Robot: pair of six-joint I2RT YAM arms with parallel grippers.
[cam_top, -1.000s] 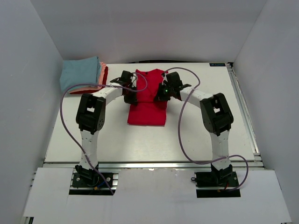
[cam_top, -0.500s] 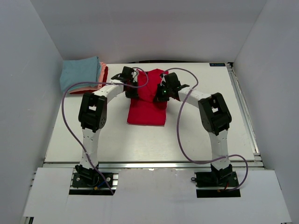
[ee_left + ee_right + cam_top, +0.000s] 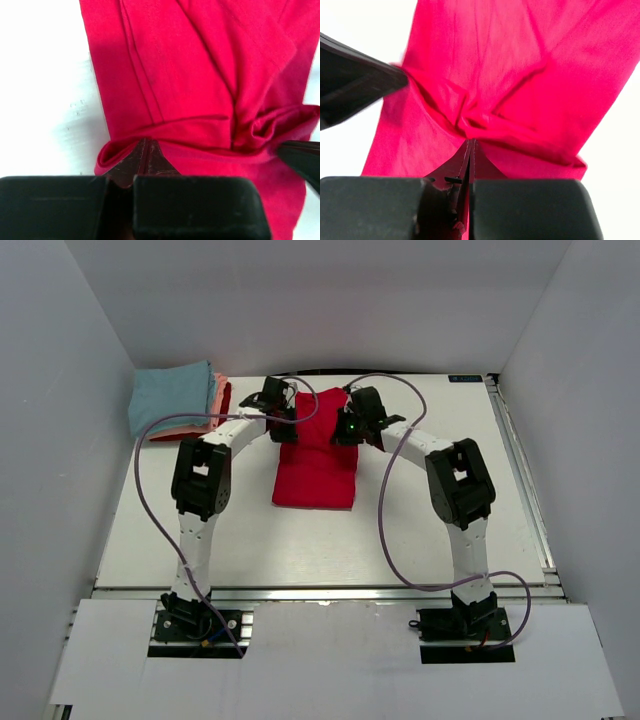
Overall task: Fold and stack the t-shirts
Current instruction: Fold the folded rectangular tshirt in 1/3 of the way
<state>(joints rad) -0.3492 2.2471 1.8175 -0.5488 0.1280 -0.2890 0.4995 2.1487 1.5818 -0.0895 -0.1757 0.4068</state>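
Observation:
A bright red t-shirt (image 3: 315,465) lies as a long strip in the middle of the table, its middle lifted and bunched. My left gripper (image 3: 283,422) is shut on the shirt's far left edge (image 3: 120,150). My right gripper (image 3: 347,426) is shut on the far right edge (image 3: 470,125). Both hold the cloth above the middle of the shirt. A stack of folded shirts, light blue (image 3: 172,398) on top with salmon-pink and red edges below, sits at the far left corner.
White walls close in the table on the left, back and right. A metal rail (image 3: 520,460) runs along the right edge. Purple cables (image 3: 390,510) loop from both arms over the table.
Both grippers have moved toward the far side of the table with the shirt in them, drawing the fold back and up.

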